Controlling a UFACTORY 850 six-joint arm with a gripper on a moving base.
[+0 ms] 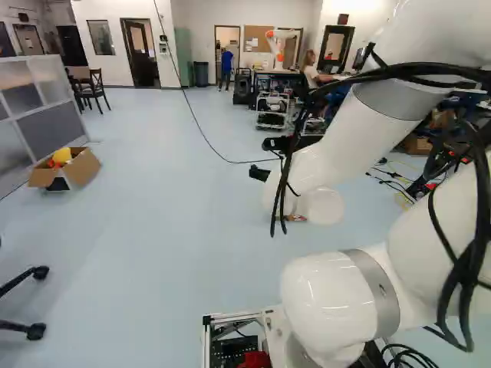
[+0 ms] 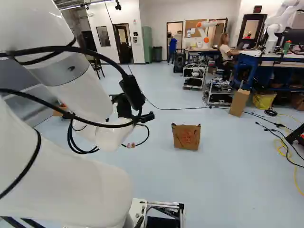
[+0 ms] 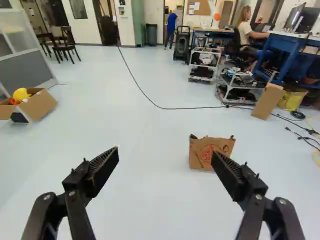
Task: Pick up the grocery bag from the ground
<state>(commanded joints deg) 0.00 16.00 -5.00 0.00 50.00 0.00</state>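
Tool (image 1: 261, 159) stands wide, fingers well apart, pointing ahead over the floor (image 2: 213, 199). We have the grocery bag (image 3: 202, 152) on the floor ahead of the tool, off toward its right finger, well apart from both fingers; in the wrist view that fingertip overlaps the bag's near lower corner. Brown paper, upright, red print on the face we see, top edge uneven with its corners poking up.

Room to move: we see a broad stretch of pale floor on both sides of the bag and between it and the tool. Beyond the bag a thin black cable (image 3: 185, 108) crosses the floor, bending from the far wall toward the right.

Edges, right of the tool and farther than the bag: a tall cardboard box (image 3: 268, 101), leaning, near a white-framed cart (image 3: 242, 90) loaded with gear; yellow cord (image 2: 295, 175) and black cables lie farther right. Left of the tool: an open cardboard box (image 3: 39, 105) with a yellow item (image 3: 21, 94) in it, beside a grey partition (image 3: 25, 75).

Room past that, ahead of the tool: green cabinet (image 2: 147, 45), dark bin (image 2: 157, 54), doorways; ahead right, another robot (image 2: 271, 28) on a blue-framed tabletop (image 2: 256, 54)
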